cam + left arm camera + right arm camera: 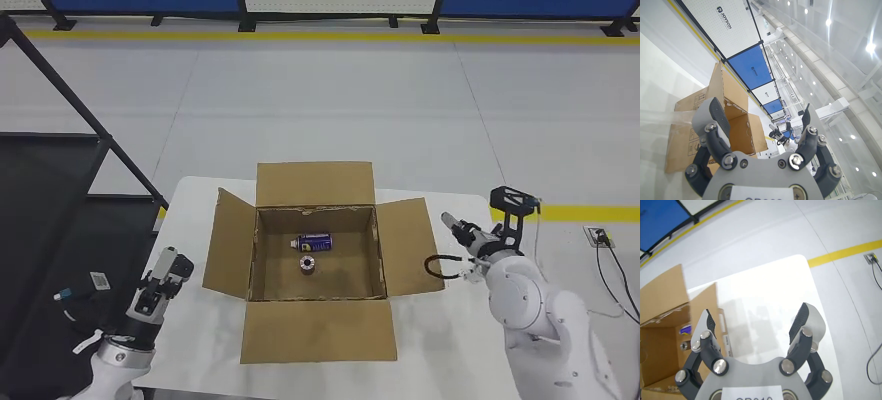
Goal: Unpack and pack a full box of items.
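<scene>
Unpacking begins at the counter (440, 335), which carries the open box (316, 185). Both sets of jaws stand wide and empty, flanking the box. Recommended: descend vertically between the box walls onto the blue-labelled pack (315, 241), then the small roll (307, 264) just beside it.

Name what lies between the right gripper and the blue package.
The box's outspread flap and the wall under it, shown in the top view.
</scene>
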Tool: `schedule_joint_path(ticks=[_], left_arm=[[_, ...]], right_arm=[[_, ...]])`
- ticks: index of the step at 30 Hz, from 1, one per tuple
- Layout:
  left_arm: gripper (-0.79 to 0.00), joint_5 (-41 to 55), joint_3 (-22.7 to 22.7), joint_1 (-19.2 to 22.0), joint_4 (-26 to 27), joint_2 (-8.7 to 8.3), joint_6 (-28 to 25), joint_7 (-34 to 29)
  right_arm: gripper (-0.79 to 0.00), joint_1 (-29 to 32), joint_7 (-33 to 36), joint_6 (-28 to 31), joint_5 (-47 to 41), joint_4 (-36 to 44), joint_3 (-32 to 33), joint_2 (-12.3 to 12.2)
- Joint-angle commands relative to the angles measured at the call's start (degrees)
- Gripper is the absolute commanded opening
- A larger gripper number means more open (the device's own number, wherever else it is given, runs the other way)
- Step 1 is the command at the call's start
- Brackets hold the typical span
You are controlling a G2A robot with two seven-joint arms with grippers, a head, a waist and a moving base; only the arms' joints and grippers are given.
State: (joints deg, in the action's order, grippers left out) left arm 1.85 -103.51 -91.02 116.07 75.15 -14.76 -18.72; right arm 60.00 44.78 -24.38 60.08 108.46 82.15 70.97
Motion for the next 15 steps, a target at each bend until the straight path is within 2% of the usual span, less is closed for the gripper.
schedule_joint_path(ticks=[1, 4, 8, 12, 15], left_arm=[[0.000, 0.77, -0.80, -0.37, -0.21, -0.04, -0.34, 0.59], [0.000, 2.50, -2.55, -1.04, -0.70, -0.11, -0.99, 1.40], [0.000, 5.21, -4.90, -2.20, -1.55, -0.20, -2.02, 2.01], [0.000, 7.59, -6.42, -3.37, -2.32, -0.25, -3.11, 2.02], [0.000, 8.65, -7.09, -3.86, -2.90, -0.30, -3.56, 1.85]], right_arm=[[0.000, -0.58, 0.00, 2.77, -0.31, 2.07, -2.83, 0.18], [0.000, -3.16, 1.28, 7.20, -0.62, 2.31, -8.15, 0.60], [0.000, -10.55, 6.49, 11.36, 0.15, -3.41, -17.58, 1.77], [0.000, -19.31, 10.98, 12.74, -0.57, -13.90, -27.48, 3.99], [0.000, -25.54, 11.42, 12.07, -2.57, -23.45, -33.97, 6.40]])
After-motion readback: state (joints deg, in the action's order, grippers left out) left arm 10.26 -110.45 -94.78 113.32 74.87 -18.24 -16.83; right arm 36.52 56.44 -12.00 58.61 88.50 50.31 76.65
